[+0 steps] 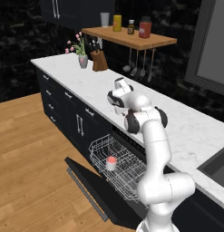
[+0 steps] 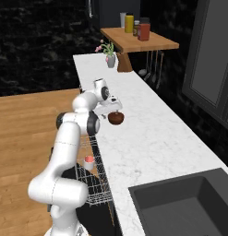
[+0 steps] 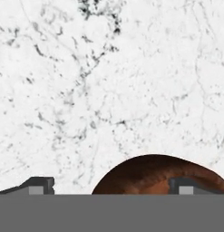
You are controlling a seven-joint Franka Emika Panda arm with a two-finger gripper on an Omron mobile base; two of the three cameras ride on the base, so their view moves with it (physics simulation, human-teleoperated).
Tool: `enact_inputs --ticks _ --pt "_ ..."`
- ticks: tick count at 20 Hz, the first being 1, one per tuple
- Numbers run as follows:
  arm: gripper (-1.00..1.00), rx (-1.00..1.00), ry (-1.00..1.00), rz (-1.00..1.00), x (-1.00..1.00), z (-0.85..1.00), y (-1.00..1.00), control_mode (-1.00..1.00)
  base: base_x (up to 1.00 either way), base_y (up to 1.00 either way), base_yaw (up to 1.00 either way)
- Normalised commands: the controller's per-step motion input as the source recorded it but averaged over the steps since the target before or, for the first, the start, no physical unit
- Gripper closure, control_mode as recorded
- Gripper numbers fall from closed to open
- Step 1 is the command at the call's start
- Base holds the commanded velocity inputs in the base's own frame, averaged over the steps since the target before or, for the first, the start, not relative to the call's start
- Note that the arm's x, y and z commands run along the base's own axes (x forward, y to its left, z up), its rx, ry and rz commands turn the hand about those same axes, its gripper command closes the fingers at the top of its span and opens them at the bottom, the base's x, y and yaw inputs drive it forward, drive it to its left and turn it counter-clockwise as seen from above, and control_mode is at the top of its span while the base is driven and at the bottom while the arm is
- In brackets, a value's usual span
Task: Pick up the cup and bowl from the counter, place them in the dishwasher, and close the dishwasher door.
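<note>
Below your gripper [image 2: 116, 109] lies the long white marble counter [image 2: 152, 138], in front of and below it the black dishwasher door [image 1: 93, 192] hangs open, the small white red-topped cup [image 1: 111, 163] already racked, while its parted jaws straddle the shallow reddish-brown wooden bowl [image 2: 116, 118], ungrasped.

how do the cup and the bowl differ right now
The cup stands in the dishwasher rack; the bowl is on the counter. The cup is white with a red top; the bowl is dark reddish brown. The cup is an upright cylinder; the bowl is rounded and shallow. The open gripper is at the bowl, far from the cup. Both are small and upright.
</note>
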Motion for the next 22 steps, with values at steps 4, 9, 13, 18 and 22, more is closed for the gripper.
enact_inputs --ticks 4,9,13,18,22 --pt "1.00 0.00 0.07 0.00 0.00 -0.16 -0.01 -1.00 0.00 0.00 0.00" --pt "1.00 0.01 0.02 0.00 -0.01 -0.19 -0.05 -1.00 0.00 0.00 0.00" --pt "1.00 0.04 0.00 0.03 -0.36 -0.03 -0.04 -1.00 0.00 0.00 0.00" --pt "1.00 0.02 -0.13 0.02 -0.92 0.03 0.01 -1.00 0.00 0.00 0.00" --pt "1.00 0.01 -0.21 0.00 -1.00 0.02 0.21 -1.00 0.00 0.00 0.00"
